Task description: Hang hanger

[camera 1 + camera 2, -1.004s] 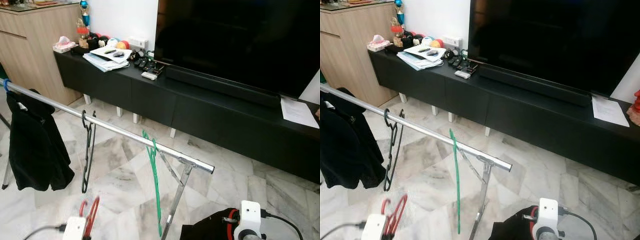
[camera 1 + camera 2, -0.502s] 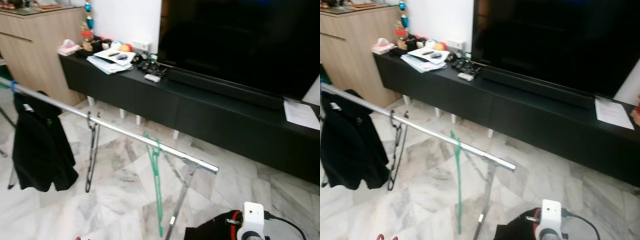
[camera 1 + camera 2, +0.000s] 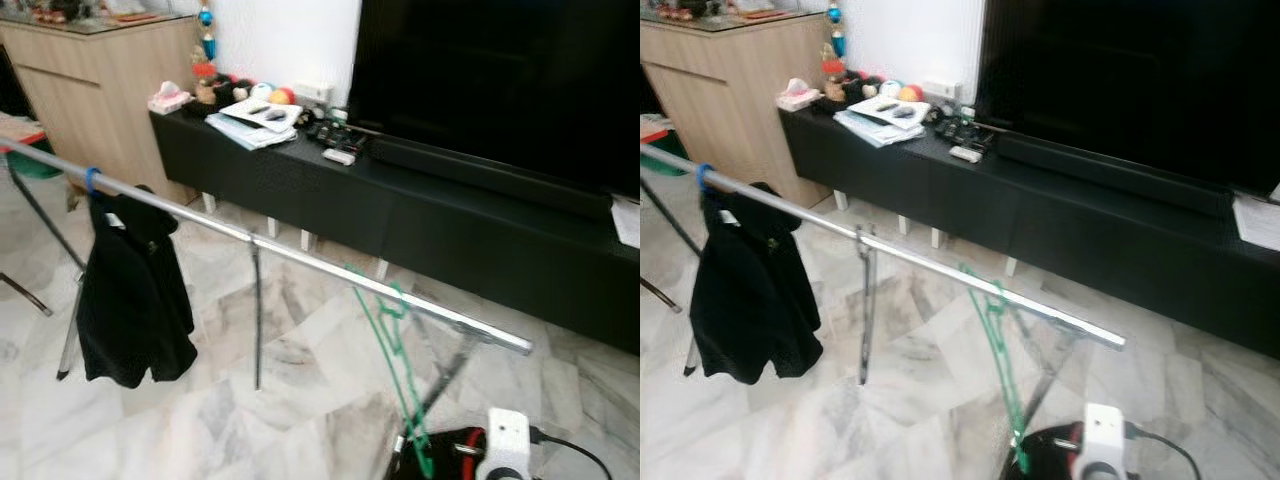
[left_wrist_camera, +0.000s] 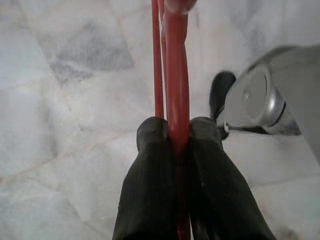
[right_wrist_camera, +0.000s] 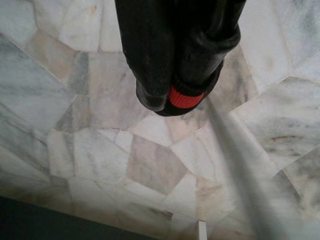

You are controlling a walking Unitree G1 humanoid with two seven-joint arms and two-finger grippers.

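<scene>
In the left wrist view my left gripper (image 4: 177, 132) is shut on a red hanger (image 4: 175, 60), whose thin red bars run away from the fingers over the marble floor. A silver clothes rail (image 3: 300, 255) crosses in front of me, sloping down to the right. On it hang a black garment (image 3: 130, 300), a black hanger (image 3: 257, 320) seen edge-on, and a green hanger (image 3: 397, 298) near the rail's right end. My right gripper (image 5: 172, 97) hangs low over the floor with its black fingers pressed together and a red strip at the tip.
Behind the rail stands a long black TV console (image 3: 450, 220) with a large dark TV (image 3: 500, 90) and papers (image 3: 262, 118) on it. A wooden cabinet (image 3: 90, 90) is at the far left. The rack's metal leg (image 3: 440, 375) stands under the rail's right end.
The camera has swung, so the rail and console sit further right in the picture. My left gripper with the red hanger, at the bottom edge one second ago, has dropped below the eye views.
</scene>
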